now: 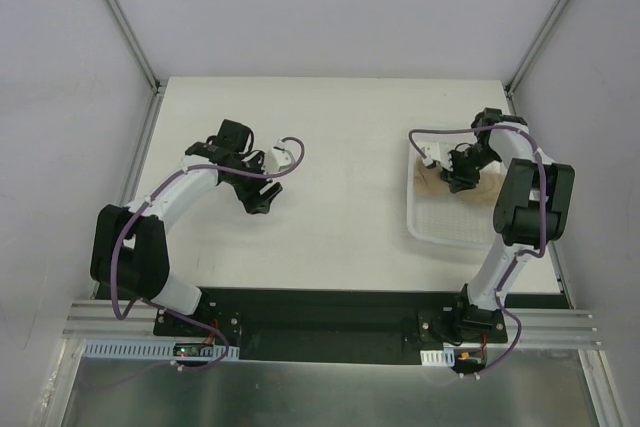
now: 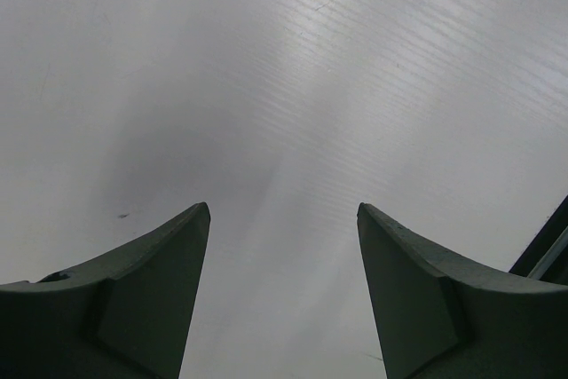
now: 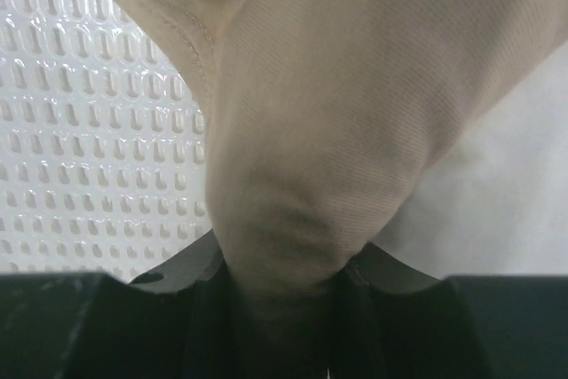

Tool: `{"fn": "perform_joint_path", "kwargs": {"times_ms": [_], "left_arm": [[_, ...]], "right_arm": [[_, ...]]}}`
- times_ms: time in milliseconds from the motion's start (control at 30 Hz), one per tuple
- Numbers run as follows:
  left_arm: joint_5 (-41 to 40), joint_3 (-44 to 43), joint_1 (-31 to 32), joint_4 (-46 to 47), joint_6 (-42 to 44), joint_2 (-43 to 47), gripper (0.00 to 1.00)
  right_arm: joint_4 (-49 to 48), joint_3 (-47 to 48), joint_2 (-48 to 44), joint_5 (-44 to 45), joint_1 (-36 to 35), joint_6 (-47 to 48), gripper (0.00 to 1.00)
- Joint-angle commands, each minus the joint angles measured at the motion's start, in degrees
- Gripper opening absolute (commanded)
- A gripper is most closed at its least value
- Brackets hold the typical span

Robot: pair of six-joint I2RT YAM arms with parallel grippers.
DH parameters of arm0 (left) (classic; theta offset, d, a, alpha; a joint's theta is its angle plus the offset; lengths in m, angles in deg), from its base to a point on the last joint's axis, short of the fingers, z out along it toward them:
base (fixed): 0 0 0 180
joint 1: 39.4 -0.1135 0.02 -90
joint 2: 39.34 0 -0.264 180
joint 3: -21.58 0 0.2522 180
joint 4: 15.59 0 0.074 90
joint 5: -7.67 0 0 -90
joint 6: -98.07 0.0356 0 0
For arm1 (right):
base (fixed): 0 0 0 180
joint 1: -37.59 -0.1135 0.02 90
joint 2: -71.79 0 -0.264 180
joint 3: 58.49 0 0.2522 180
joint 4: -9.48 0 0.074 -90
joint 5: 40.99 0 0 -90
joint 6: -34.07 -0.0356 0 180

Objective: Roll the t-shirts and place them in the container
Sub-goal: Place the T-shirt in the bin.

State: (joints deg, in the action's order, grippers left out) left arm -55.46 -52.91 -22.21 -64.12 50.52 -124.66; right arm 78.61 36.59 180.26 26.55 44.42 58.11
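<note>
— Where do we see the tan t-shirt (image 1: 432, 185)?

— On the right side of the surface (image 1: 340, 147), inside the white mesh basket (image 1: 440, 232). From above we make out only a patch of tan cloth at the basket's far end, partly hidden beneath the right gripper (image 1: 462, 182).

— And what does the wrist view tell us about that gripper?

— The right gripper (image 3: 284, 259) is clamped on the tan t-shirt (image 3: 337, 113). A thick fold of the cloth runs down between the jaws, pinched tight, and the rest of the shirt spreads out above them. We can see a stitched hem along its upper left edge.

— Is there anything else in the basket?

— To the right of the fold we see a smooth pale area, and we cannot tell whether it is more cloth or only bare surface. On the left, the perforated floor of the basket (image 3: 89, 130) shows.

— What about the other side?

— The left gripper (image 1: 262, 197) is well apart from the basket, over the left half of the surface. In its own view the left gripper (image 2: 282, 210) has its jaws spread wide, nothing between them, with only the bare pale surface (image 2: 266, 59) underneath.
</note>
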Motion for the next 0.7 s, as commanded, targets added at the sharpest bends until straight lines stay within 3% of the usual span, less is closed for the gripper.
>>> {"fn": "perform_joint_path", "kwargs": {"times_ms": [0,100,167,200,267,367,400,433,467,500,667], "left_arm": [[-0.5,-2.0,0.1,-0.9,0.6,-0.8,0.67],[-0.7,-2.1,0.2,-1.1,0.9,-0.6,0.67],[-0.8,-2.0,0.2,-1.1,1.0,-0.4,0.67],[-0.8,-2.0,0.2,-1.1,1.1,0.1,0.67],[-0.6,-2.0,0.2,-1.2,1.4,0.6,0.67],[0.6,-2.0,0.3,-1.2,1.9,1.7,0.67],[1.0,-2.0,0.2,-1.1,2.1,1.9,0.68],[1.9,-2.0,0.2,-0.8,2.1,2.1,0.67],[2.2,-1.9,0.2,-0.7,2.2,2.6,0.67],[2.5,-1.8,0.2,-0.1,2.0,2.9,0.67],[5.0,-1.9,0.5,0.0,1.0,5.6,0.68]], "right_arm": [[3.5,0.2,1.6,1.5,-0.4,58.1,0.01],[0.3,-2.8,0.8,1.0,-0.6,57.8,0.01],[-2.7,-4.7,-0.6,-0.1,-0.4,57.4,0.12],[-5.0,-5.2,-1.2,-1.0,-0.3,57.0,0.25],[-4.4,-4.8,-3.4,-1.9,0.3,57.0,0.28],[-1.1,-3.3,-7.0,-2.8,1.5,57.0,0.50],[-0.3,-3.4,-8.3,-3.0,1.8,56.9,0.69],[-0.1,-3.7,-9.4,-3.0,2.2,56.8,0.76],[0.1,-4.5,-10.5,-3.3,2.4,56.9,0.92],[1.4,-4.6,-12.7,-3.3,2.6,56.8,0.96],[9.0,-4.3,-18.8,-5.0,4.0,54.6,0.96]]}}
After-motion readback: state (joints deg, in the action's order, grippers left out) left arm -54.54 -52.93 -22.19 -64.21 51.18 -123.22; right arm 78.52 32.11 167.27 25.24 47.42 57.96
